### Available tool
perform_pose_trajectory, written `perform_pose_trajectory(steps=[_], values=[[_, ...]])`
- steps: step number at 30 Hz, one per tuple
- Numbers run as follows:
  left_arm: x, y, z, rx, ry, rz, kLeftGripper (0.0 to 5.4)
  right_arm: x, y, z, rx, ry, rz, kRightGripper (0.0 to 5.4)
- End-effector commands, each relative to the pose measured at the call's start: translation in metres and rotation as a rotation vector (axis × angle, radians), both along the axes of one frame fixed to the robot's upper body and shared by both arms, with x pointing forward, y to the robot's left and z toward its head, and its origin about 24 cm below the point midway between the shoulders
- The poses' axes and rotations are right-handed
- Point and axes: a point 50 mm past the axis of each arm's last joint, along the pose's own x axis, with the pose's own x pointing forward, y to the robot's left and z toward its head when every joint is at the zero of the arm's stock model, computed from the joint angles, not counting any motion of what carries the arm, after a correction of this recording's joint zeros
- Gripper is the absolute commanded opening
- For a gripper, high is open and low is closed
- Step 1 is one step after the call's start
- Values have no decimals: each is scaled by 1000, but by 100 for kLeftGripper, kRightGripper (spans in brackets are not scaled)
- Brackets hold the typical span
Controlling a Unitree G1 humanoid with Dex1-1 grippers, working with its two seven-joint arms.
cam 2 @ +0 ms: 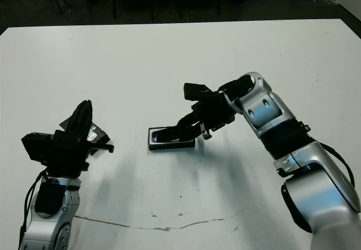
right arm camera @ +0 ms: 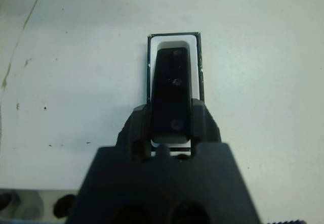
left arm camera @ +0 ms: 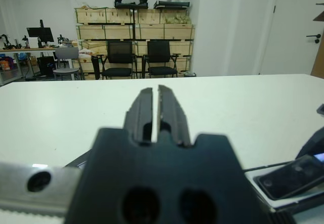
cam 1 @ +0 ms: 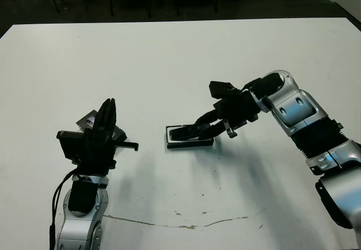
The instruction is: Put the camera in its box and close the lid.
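The left gripper [cam 1: 107, 114] hides most of the lid [cam 1: 86, 122]; the camera [right arm camera: 172, 95] covers much of the box [right arm camera: 174, 39] lining.

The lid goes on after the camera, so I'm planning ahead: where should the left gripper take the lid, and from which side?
Probably from above, pinching across the two long edges of the lid. It seems to lie flat and thin on the table, so its glossy face offers no hold. The left gripper hides most of it, so which edge is free is unclear.
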Motion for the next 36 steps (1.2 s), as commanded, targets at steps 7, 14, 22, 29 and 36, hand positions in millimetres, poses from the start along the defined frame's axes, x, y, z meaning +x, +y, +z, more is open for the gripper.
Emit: perform_pose_trajectory(steps=[7, 14, 22, 29, 36], values=[[-2, 1, -8, 4, 41, 11, 0, -4, -1, -13, -26, 20, 14, 60], [-3, 0, -9, 1, 41, 8, 0, -6, 6, -13, -38, -1, 17, 60], [-5, 0, -10, -3, 47, 16, 0, -8, 11, -19, -8, 56, -9, 60], [-6, 1, -11, -6, 50, 16, 0, -9, 12, -22, -13, 41, -6, 60], [-6, 2, -11, 5, 48, 10, 0, -8, 10, -17, -11, 32, -4, 60]])
